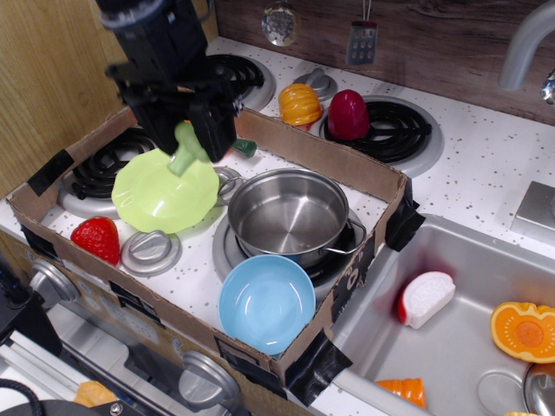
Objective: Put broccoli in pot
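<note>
The small light-green toy broccoli (185, 148) is clamped in the black gripper (186, 139), held above the lime-green wavy-rimmed bowl (165, 191), left of the shiny steel pot (289, 216); no writing is legible.

- One broccoli (185, 149), held in the end effector (192, 139)
- One steel pot (289, 214)
- Two bowls: one green (156, 195), one blue (266, 302)
- One strawberry (96, 239)
- One cardboard box (347, 173)
- Four stove burners (395, 130)
- One orange pumpkin half (524, 331)
</note>
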Robot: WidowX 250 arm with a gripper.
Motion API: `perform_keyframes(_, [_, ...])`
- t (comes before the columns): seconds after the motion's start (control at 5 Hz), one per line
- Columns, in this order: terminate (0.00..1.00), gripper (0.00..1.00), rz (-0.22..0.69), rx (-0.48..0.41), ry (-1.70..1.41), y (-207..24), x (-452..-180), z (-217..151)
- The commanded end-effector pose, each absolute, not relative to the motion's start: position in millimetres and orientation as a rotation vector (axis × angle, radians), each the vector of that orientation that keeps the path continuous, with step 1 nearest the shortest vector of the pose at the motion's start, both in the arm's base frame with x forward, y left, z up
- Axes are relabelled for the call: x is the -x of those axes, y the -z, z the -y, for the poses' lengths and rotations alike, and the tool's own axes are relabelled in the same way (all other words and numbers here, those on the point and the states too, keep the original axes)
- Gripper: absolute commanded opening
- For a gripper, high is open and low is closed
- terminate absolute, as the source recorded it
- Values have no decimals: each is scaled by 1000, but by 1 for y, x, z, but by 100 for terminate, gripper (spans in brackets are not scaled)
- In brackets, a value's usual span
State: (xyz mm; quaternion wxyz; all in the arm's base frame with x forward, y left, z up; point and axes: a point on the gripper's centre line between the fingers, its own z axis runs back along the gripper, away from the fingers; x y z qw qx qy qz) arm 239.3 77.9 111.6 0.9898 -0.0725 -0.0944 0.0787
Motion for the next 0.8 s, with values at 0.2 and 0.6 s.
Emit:
perform_keyframes(0.2, [0, 0, 208, 9, -150, -71, -272, -52])
perform_keyframes(0.6, [0, 0, 232, -67, -207, -70, -279, -26])
